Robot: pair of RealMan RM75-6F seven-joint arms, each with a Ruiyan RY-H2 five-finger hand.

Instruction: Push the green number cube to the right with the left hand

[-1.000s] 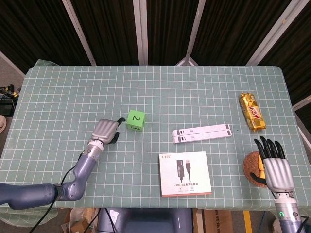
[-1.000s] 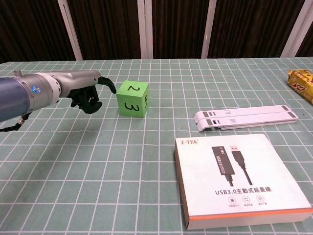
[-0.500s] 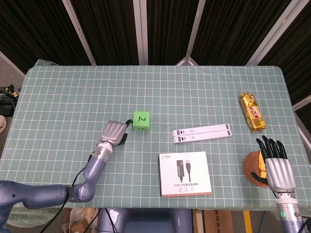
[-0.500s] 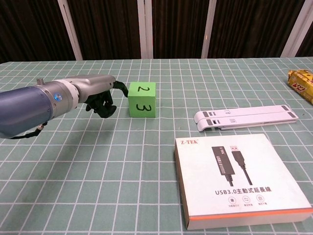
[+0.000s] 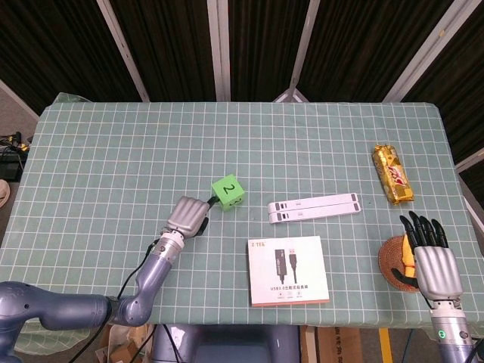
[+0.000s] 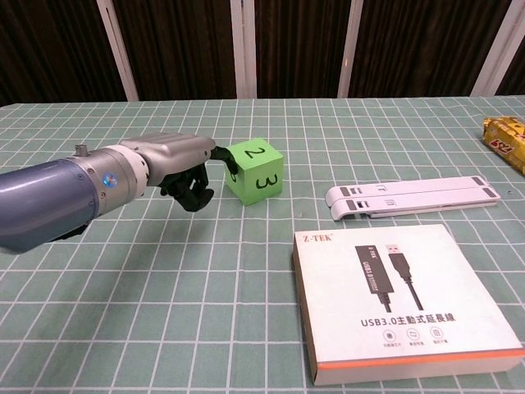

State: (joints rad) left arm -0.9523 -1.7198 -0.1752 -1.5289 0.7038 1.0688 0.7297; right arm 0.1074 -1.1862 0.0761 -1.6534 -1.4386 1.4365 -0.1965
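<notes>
The green number cube (image 5: pixel 228 191) (image 6: pixel 255 170) stands on the checked cloth, turned a little, showing a 2 on top and a 3 on its near face. My left hand (image 5: pixel 189 217) (image 6: pixel 182 162) lies just left of it with fingers curled in; one outstretched fingertip touches the cube's left face. It holds nothing. My right hand (image 5: pixel 431 261) hovers at the table's near right corner with fingers straight and apart, empty; only the head view shows it.
A white folding stand (image 5: pixel 314 207) (image 6: pixel 414 199) lies right of the cube. A USB cable box (image 5: pixel 288 270) (image 6: pixel 406 301) sits nearer the front. A gold snack pack (image 5: pixel 392 175) lies far right, and a woven coaster (image 5: pixel 391 258) is under my right hand.
My left hand has slid to the right, pushing the cube about one grid square rightward and twisting it slightly. The right hand has stayed put.
</notes>
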